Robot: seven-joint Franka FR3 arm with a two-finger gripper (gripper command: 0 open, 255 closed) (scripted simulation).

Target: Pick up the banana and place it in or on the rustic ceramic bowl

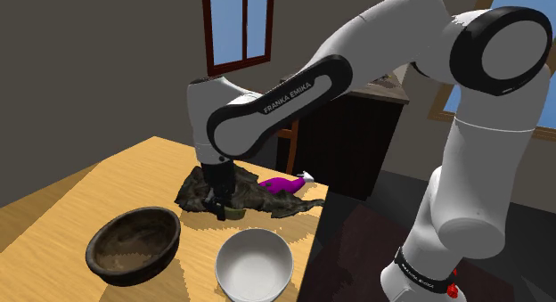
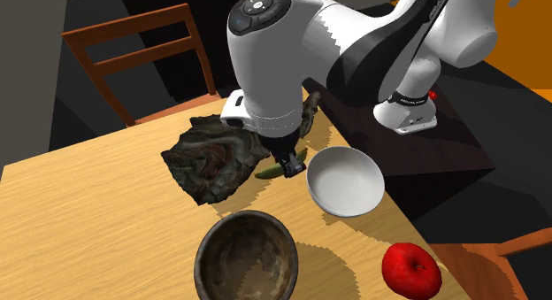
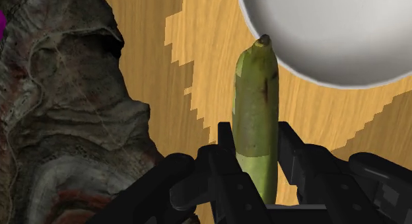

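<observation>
Fingers point(image 3: 288, 147): you have them closed narrowly on the green-yellow banana point(image 3: 256, 104) over the desk point(image 3: 205, 31), its tip pointing ahead toward the white bowl point(image 3: 330, 31); the brown bowl point(image 2: 247, 258) sits apart.

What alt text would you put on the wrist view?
A black pincer clasps a green-yellow banana over a wooden table. The banana's tip points at a white bowl, and a dark, wrinkled mass lies on the banana's other side.
</observation>
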